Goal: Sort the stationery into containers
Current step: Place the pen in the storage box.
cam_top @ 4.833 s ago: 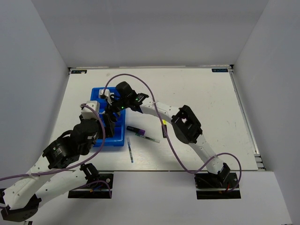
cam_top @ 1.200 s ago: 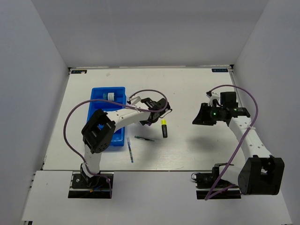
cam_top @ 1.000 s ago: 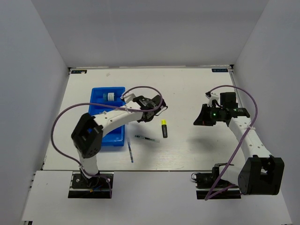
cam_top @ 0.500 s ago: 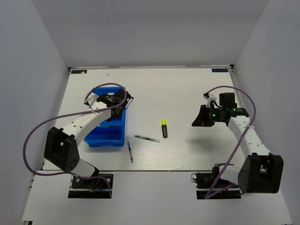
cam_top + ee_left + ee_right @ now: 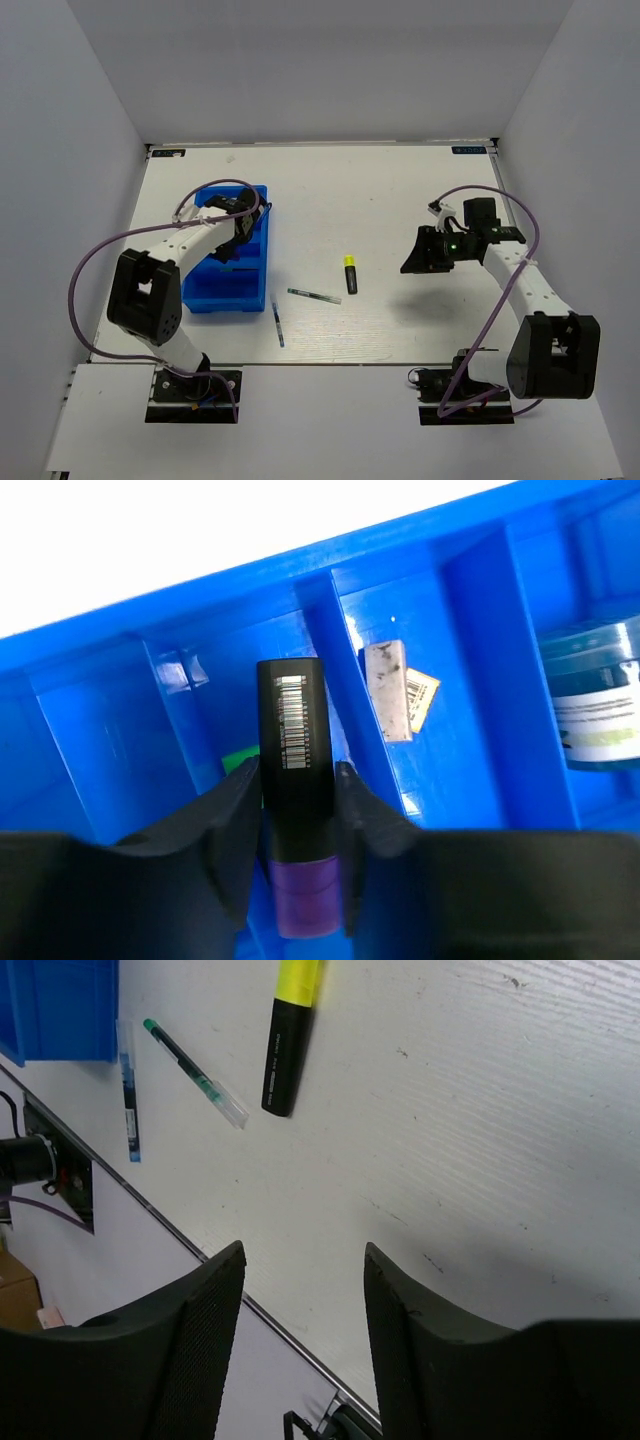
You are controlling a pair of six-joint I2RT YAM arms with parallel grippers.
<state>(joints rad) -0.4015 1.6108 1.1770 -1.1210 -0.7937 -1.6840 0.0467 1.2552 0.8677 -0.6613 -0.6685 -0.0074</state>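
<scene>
While over blue tray [image 5: 482, 598], left claw [image 5: 297, 785] tight around purple-tipped marker [image 5: 293, 730].

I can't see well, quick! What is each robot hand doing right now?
Left gripper: shut on the purple-tipped marker, over the blue tray.
Right gripper: open, holding nothing.

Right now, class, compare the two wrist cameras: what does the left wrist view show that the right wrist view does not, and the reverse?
Only the left wrist view: the left gripper shut on the purple-tipped marker above the compartments, with the eraser and the round pot lying in separate compartments. Only the right wrist view: the open right gripper, and the yellow-capped highlighter, green pen and blue pen on the table. Both: the blue tray.
</scene>
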